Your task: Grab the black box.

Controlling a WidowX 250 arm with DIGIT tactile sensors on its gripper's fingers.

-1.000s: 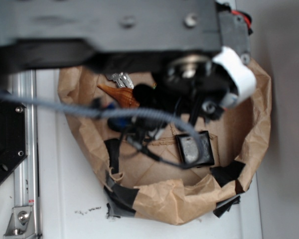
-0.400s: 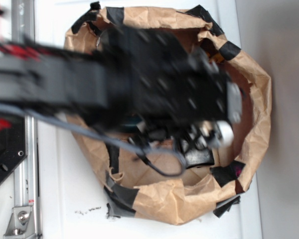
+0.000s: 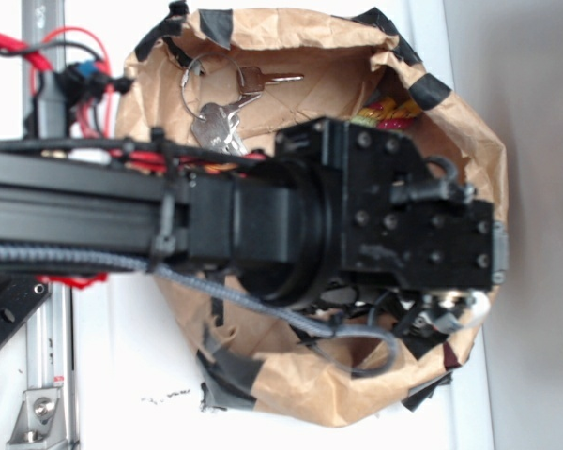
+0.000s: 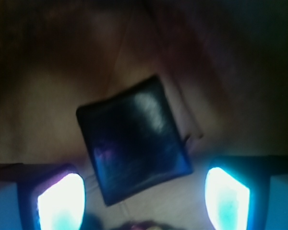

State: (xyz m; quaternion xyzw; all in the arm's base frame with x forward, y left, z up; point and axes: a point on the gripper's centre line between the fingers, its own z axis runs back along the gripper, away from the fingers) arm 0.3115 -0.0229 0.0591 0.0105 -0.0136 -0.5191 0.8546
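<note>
Since the earlier exterior pictures, the arm has swung across and now covers most of the paper bag (image 3: 469, 141), hiding the black box from that view and uncovering the keys (image 3: 218, 117) at the bag's far end. You will find the box only in the wrist view now.

Finding one: the black box (image 4: 133, 139) lies flat on the brown paper floor of the bag, turned at an angle to the claw, so its corners rather than its flat sides face the two fingers (image 4: 62, 201). It sits directly ahead of the gripper (image 4: 143, 199), with its near corner reaching in between the fingertips.

Finding two: the claw stands spread wide, nothing between its pads, one finger on either side of the box's near end. No contact with the box is visible (the picture is blurred, so a light touch cannot be ruled out).

Finding three, progress: you may judge the approach done, since the gripper is lined up over the box inside the bag. The grasp itself is not yet made. What is left, in my judgement, is a further descent, possibly a wrist turn to meet the flat sides, then the closing and the lift.
</note>
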